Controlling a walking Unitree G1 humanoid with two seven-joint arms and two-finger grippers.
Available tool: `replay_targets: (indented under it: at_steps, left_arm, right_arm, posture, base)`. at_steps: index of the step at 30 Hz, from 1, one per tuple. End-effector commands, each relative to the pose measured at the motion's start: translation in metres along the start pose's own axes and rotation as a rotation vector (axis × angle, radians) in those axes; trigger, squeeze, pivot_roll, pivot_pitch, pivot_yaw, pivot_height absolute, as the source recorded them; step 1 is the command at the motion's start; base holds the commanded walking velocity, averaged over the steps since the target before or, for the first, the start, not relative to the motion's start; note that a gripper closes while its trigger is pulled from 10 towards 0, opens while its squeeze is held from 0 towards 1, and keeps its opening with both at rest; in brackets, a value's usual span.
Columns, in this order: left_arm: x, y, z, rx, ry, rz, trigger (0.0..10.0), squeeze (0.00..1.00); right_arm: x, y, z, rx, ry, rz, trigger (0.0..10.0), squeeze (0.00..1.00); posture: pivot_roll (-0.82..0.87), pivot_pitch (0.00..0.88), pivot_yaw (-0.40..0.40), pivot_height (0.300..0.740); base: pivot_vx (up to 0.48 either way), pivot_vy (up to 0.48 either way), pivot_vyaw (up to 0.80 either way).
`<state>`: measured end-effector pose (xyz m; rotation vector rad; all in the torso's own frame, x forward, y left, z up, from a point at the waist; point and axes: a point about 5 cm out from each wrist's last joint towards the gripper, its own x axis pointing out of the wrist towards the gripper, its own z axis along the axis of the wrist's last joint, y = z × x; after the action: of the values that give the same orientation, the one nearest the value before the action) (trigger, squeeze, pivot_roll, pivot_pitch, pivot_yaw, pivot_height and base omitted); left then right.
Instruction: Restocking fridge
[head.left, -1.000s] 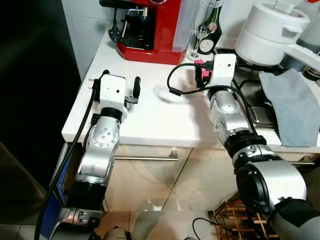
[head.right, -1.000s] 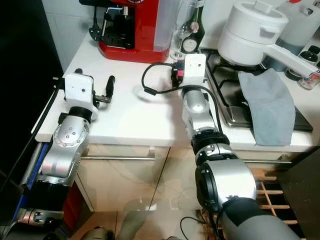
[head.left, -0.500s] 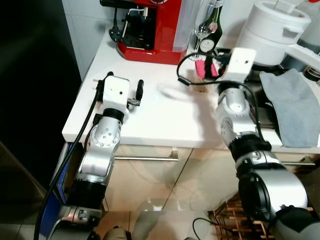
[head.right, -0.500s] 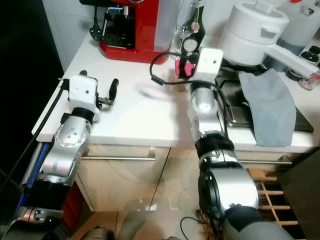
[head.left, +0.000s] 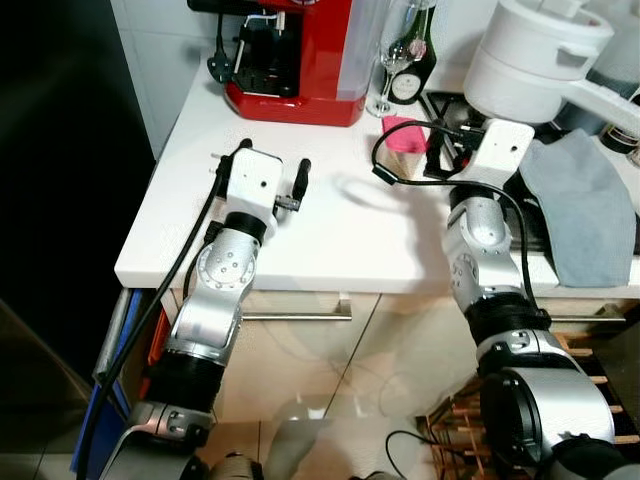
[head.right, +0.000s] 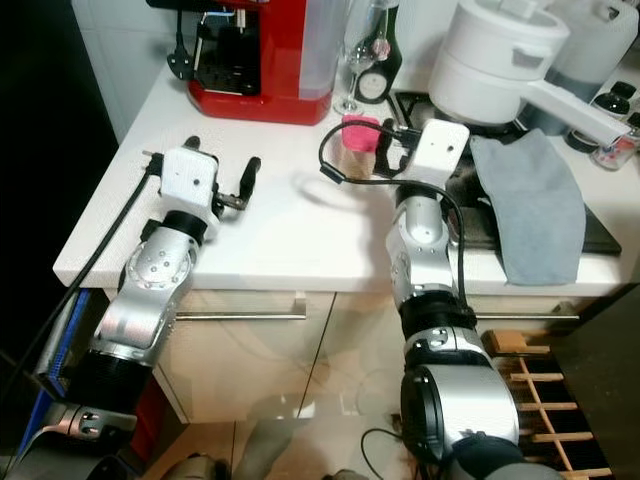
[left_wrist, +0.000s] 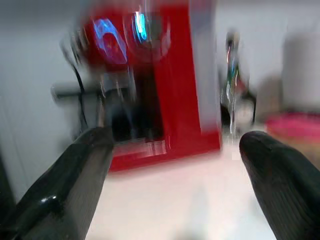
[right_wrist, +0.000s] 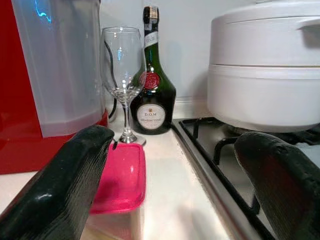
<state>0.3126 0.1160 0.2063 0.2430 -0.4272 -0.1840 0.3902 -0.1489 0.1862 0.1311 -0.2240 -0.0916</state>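
I am reaching my right end effector (right_wrist: 170, 190) toward the pink-lidded container (head.left: 404, 138), which is sitting on the white table (head.left: 330, 235) in the upper middle of the left eye view, just in front of the wine glass (right_wrist: 121, 75) and the dark green bottle (right_wrist: 152, 95). My fingers are standing wide apart, holding nothing; in the right wrist view the container is lying low and left of centre, close beside one finger rather than between the two. I judge this to be the pick-up step of the restocking: the container is not yet grasped.

My left end effector (left_wrist: 180, 180) is also spread wide and empty, hovering over the table in the left half of the left eye view and pointing at the red coffee machine (head.left: 290, 55) at the top.

Next I am needing to shift the right end effector sideways so the container falls between the fingers, then close on it without knocking the wine glass just behind. The white pot (head.left: 530, 55) on the stove (right_wrist: 210, 145) is standing at the upper right, clear of the approach.
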Motion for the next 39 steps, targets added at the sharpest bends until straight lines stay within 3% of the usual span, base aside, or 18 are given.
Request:
replay_targets:
  at_steps: [1,4,9,10,11,12,19,31,39]
  left_arm:
    - [-0.007,-0.004,0.021,0.021,-0.088,-0.032,10.0,0.0]
    - [-0.014,-0.005,0.029,0.015,-0.102,-0.037,10.0,0.0]
    - [-0.02,-0.001,0.039,0.033,-0.106,-0.022,10.0,0.0]
    - [-0.021,0.0,0.038,0.034,-0.095,-0.017,10.0,0.0]
    - [-0.022,0.0,0.038,0.035,-0.089,-0.015,10.0,0.0]
    - [-0.025,0.0,0.038,0.035,-0.08,-0.024,10.0,0.0]
    - [-0.034,-0.006,0.04,-0.007,-0.061,-0.083,10.0,0.0]
    - [-0.041,-0.01,0.041,-0.007,-0.036,-0.099,10.0,0.0]
    - [-0.041,-0.011,0.04,-0.007,-0.03,-0.103,10.0,0.0]
  right_arm:
    - [0.005,0.004,0.004,-0.008,0.003,0.015,10.0,1.0]
    - [0.006,0.006,0.004,-0.002,0.014,0.015,10.0,1.0]
    - [0.013,0.024,0.013,-0.026,0.015,0.069,10.0,1.0]
    - [0.015,0.027,0.014,-0.032,0.017,0.071,10.0,0.53]
    - [0.016,0.029,0.016,-0.035,0.017,0.073,10.0,0.53]
    - [0.019,0.029,0.017,-0.063,0.039,0.046,10.0,0.0]
    - [0.021,0.028,0.01,-0.073,0.137,-0.031,10.0,0.0]
    - [0.018,0.037,-0.006,-0.002,0.29,-0.037,10.0,0.0]
    - [0.016,0.036,-0.011,0.029,0.332,-0.04,10.0,0.0]
  posture:
    - [0.11,0.0,-0.077,0.74]
    - [0.12,0.0,-0.08,0.74]
    - [0.16,0.0,-0.084,0.74]
    - [0.16,0.0,-0.084,0.74]
    - [0.16,0.0,-0.082,0.74]
    - [0.16,0.0,-0.079,0.74]
    - [0.16,0.014,-0.073,0.74]
    - [0.17,0.034,-0.079,0.74]
    - [0.17,0.037,-0.079,0.74]
  base:
    - [0.0,0.0,0.0]
    - [0.0,0.0,0.0]
    - [0.0,0.0,0.0]
    - [0.0,0.0,0.0]
    - [0.0,0.0,0.0]
    - [0.0,0.0,0.0]
    - [0.0,0.0,0.0]
    - [0.0,0.0,0.0]
    - [0.0,0.0,0.0]
